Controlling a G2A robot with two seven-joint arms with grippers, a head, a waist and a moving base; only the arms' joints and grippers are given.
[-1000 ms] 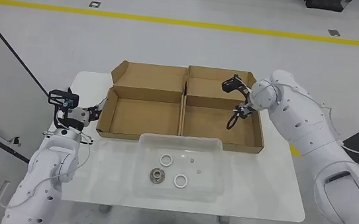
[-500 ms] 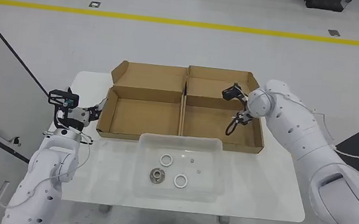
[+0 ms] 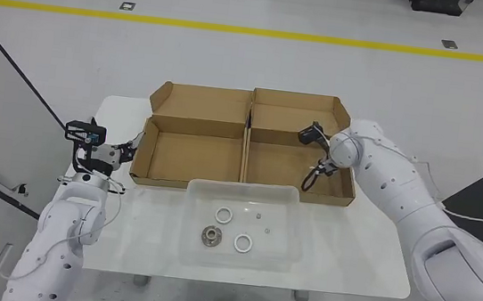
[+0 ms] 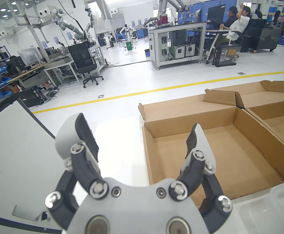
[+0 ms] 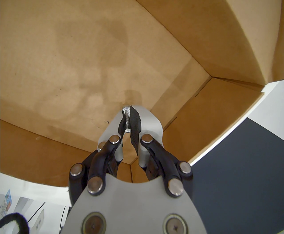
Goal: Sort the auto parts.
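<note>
Screw (image 5: 127,121) clamped upright between narrowly closed fingers of right gripper (image 5: 128,116), low inside right cardboard box (image 3: 276,165), near front wall | left gripper (image 4: 138,123) spread wide, holding nothing, beside left cardboard box (image 4: 221,141) | clear tray (image 3: 242,188): white rings (image 3: 224,214), metal hub (image 3: 210,234); smaller bits too small to identify

Box wall (image 5: 221,44) beside right claw (image 5: 127,114)

My right arm (image 3: 391,176) stretches forward, wrist tipped down, right jaws clamped on a bolt (image 5: 127,120). My left arm (image 3: 68,220) stretches forward, left jaws gaping.
</note>
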